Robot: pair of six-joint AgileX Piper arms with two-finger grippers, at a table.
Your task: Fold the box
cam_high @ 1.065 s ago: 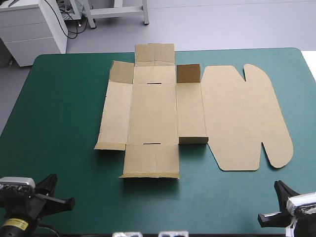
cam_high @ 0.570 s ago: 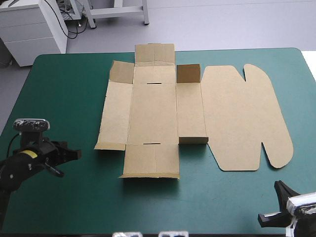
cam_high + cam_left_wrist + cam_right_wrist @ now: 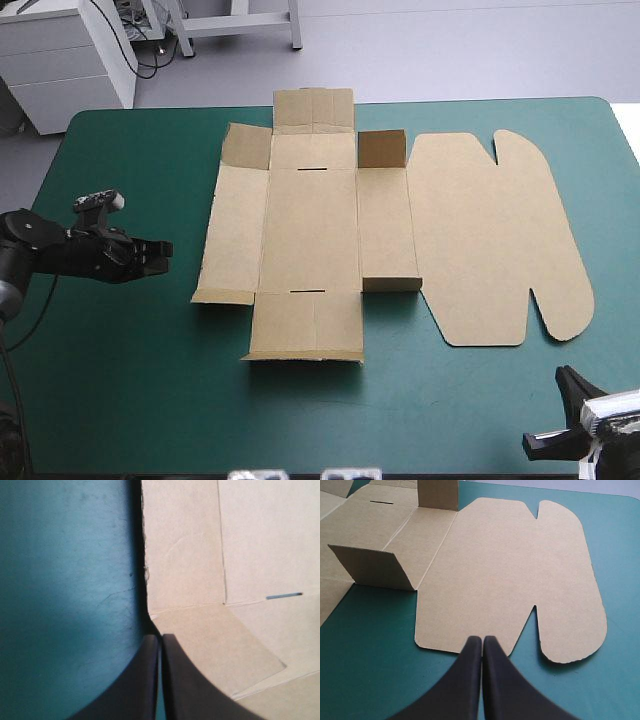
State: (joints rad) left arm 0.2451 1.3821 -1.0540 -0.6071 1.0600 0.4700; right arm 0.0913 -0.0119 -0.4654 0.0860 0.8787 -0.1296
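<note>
The box (image 3: 310,235) lay opened out flat across the middle of the desk (image 3: 120,390), its far flap almost at the desk's far edge. Its lid panel (image 3: 490,240) spread flat to the right, rounded edge near the desk's right side. Two small flaps stood upright on the strip beside the lid.

Left end effector (image 3: 160,252): black fingers pressed together, gripping nothing, tip pointing at the box's left edge by the near-left corner flap (image 3: 220,650).

Right end effector (image 3: 482,639): also pinched closed and empty, low at the near right corner, aimed at the lid's near edge.

Wide bare teal-green cover lay left of the box and along the near edge.
</note>
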